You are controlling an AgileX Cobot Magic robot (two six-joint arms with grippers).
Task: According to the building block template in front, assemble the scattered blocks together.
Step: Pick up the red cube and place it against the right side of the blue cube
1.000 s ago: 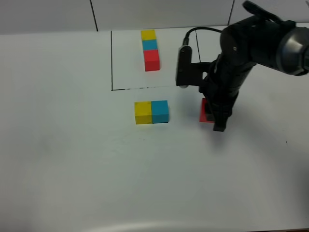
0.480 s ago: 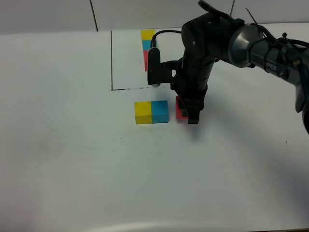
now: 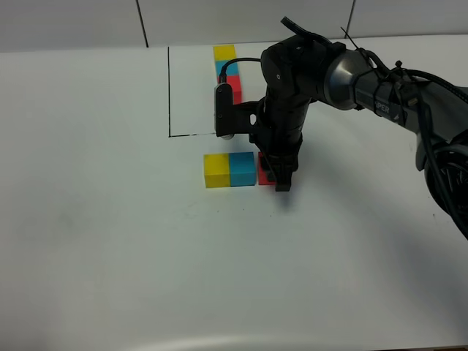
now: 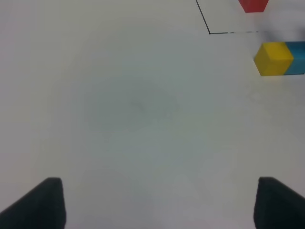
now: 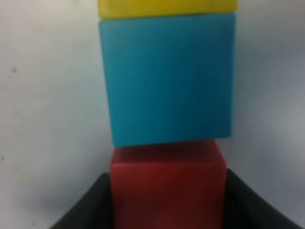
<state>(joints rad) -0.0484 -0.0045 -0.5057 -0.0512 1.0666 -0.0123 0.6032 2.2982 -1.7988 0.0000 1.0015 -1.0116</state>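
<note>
Three loose cubes form a row at the centre of the high view: yellow cube (image 3: 216,170), cyan cube (image 3: 242,168), and red cube (image 5: 167,186). The right gripper (image 3: 281,179) clamps the red cube, which is just short of the cyan cube. The template (image 3: 227,71) lies at upper centre. The left gripper (image 4: 157,205) gapes wide above the counter (image 4: 133,105).

Legible text: none. Only marking: a short strip of white lettering (image 3: 382,108) on the right arm's dark forearm, up and to the right of the red cube (image 3: 262,178) in the high view. Too small and blurred to read.
</note>
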